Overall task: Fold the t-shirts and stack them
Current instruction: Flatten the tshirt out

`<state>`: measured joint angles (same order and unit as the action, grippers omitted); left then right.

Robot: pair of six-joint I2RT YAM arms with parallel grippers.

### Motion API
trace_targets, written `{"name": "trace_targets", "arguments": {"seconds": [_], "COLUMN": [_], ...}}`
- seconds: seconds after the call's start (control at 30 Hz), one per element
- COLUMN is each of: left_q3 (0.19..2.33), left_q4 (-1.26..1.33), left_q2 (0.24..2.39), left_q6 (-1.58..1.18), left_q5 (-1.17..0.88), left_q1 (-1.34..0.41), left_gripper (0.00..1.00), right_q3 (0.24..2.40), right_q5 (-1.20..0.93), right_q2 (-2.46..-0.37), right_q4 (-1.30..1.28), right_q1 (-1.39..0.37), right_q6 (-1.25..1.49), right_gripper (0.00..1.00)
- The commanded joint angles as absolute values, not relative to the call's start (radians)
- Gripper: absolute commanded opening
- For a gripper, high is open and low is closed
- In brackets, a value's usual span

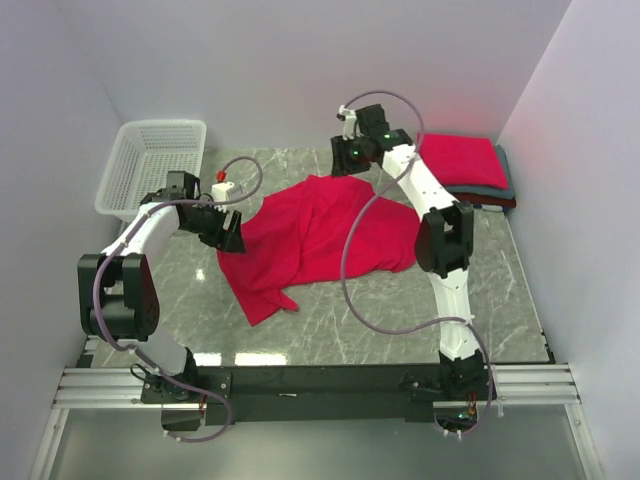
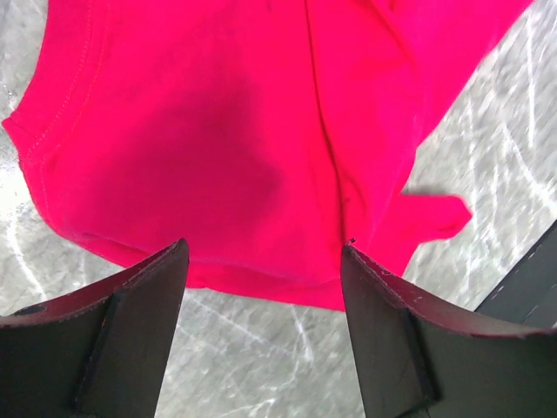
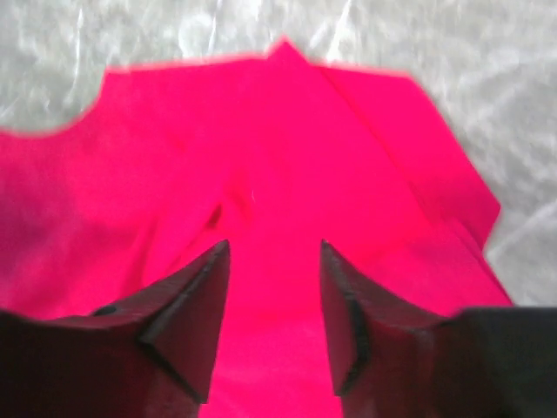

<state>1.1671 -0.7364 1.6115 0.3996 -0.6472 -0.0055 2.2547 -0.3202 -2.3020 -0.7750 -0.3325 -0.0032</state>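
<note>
The white basket (image 1: 160, 160) stands behind the left gripper (image 2: 261, 252). That gripper's jaws are spread, and the hem of the crumpled crimson t-shirt (image 1: 320, 235) lies between their tips, with bare marble table (image 2: 261, 366) below them. The right gripper (image 3: 274, 248) is only partly open. Red cloth fills its gap and runs on ahead of it. To its right, well apart, sits the folded stack (image 1: 462, 165), with crimson on top of the grey and dark red shirts.

a crumpled red t-shirt (image 1: 320, 235) lies on the table (image 1: 480, 300) between the left hand (image 1: 228, 232) and right hand (image 1: 345, 155).
</note>
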Motion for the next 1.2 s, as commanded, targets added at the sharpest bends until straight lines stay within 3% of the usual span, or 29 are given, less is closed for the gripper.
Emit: {"name": "trace_targets", "arguments": {"seconds": [0.0,0.1,0.3,0.37,0.43,0.53,0.93,1.17], "left_q3": [1.163,1.158,1.192,1.231,1.267,1.461,2.153,2.278], "left_q4": [-0.687,-0.680,-0.663,-0.603,-0.519,-0.408,-0.143,-0.022], "left_q2": [1.611,1.609,1.643,1.673,1.728,1.863,2.458,2.615], "left_q6": [0.308,0.287,0.236,0.201,0.082,-0.070,-0.426,-0.534], "left_q5": [-0.692,-0.696,-0.710,-0.736,-0.782,-0.799,-0.784,-0.695], "left_q1": [-0.003,-0.003,-0.003,-0.003,-0.003,-0.035,-0.187,-0.239], "left_gripper": [0.75,0.76,0.76,0.76,0.76,0.75,0.66,0.59], "right_q3": [2.301,2.246,2.306,2.304,2.273,2.194,1.844,1.582], "right_q5": [-0.213,-0.186,-0.167,-0.184,-0.233,-0.290,-0.394,-0.465], "right_q2": [-2.326,-2.339,-2.445,-2.453,-2.435,-2.364,-2.013,-1.842], "right_q4": [-0.619,-0.469,-0.371,-0.376,-0.388,-0.409,-0.595,-0.580], "right_q1": [-0.368,-0.379,-0.388,-0.388,-0.382,-0.364,-0.200,-0.084], "right_q6": [0.110,0.156,0.282,0.322,0.331,0.319,0.213,0.192], "right_gripper": [0.55,0.62,0.67,0.66,0.60,0.55,0.52,0.51]}}
